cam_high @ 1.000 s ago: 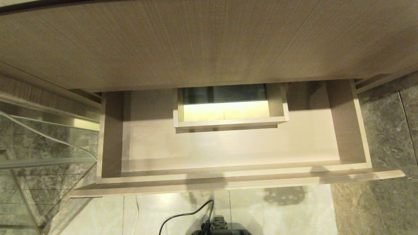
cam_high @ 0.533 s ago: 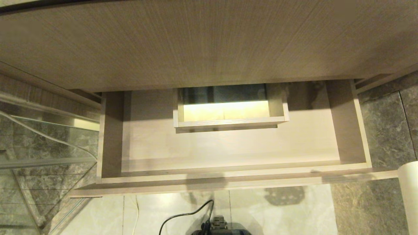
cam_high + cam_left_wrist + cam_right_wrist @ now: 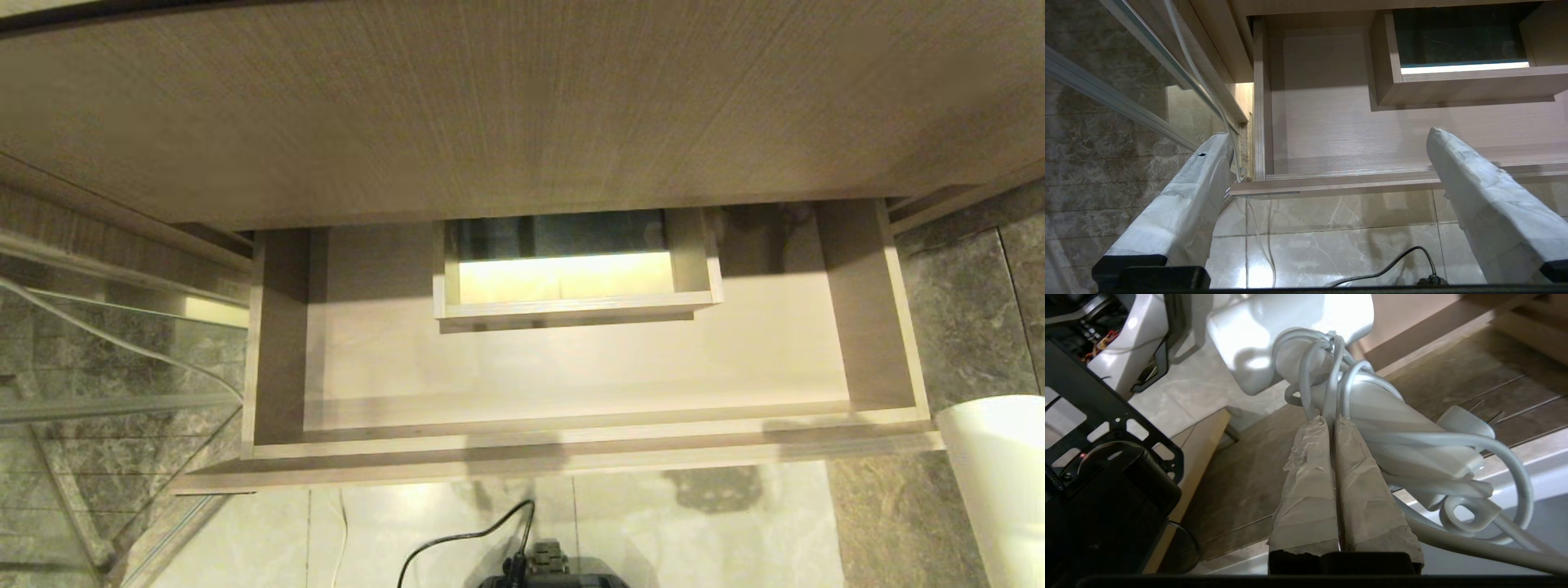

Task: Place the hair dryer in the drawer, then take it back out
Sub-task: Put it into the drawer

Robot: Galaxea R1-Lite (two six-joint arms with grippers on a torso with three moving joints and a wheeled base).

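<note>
Left gripper (image 3: 1327, 163) is held parked with fingers spread, short of the drawer front. The drawer (image 3: 571, 367) is pulled out, nothing lying in it. At far right, the hair dryer (image 3: 1306, 347) is carried beside the drawer's corner, the right gripper (image 3: 1335, 424) pinched on its wrapped cord (image 3: 1331, 371). Placing and retrieval are judged outstanding.

Pulled-out shallow beige wood-grain drawer (image 3: 571, 367) shows a bare floor around its boxed rectangular cut-out (image 3: 575, 278), above pale glossy marble floor tiles (image 3: 653, 531) where a black cable (image 3: 465, 543) lies.
</note>
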